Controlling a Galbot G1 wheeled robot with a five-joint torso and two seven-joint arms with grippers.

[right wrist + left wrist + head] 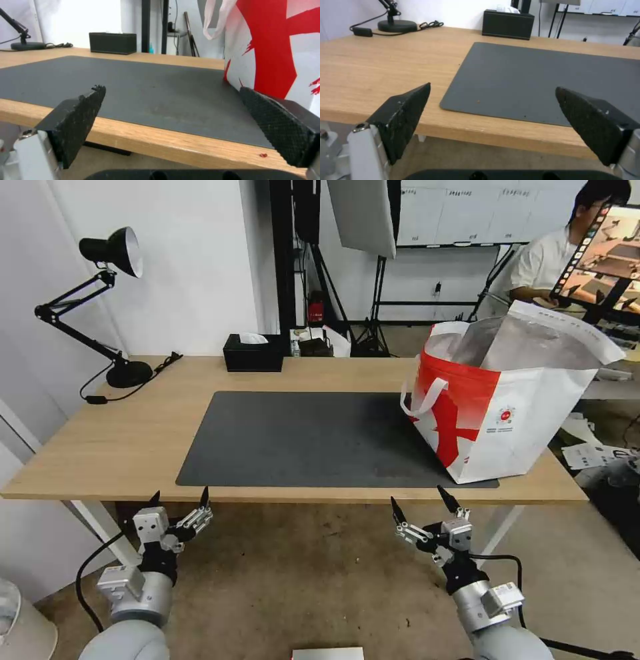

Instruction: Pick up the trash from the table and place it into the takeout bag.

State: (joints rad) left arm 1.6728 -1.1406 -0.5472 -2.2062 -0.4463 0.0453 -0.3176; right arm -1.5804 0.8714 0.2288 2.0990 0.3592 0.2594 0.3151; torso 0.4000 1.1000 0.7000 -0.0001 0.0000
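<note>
Held in front of the counter's (133,447) near edge: left hand (180,499) and right hand (421,503), both spread wide, gripping nothing. Standing on the mat's (300,440) right end: bag (507,407)

White-and-red takeout bag (513,427), dark grey mat (313,440), light-wood table (120,440).
</note>
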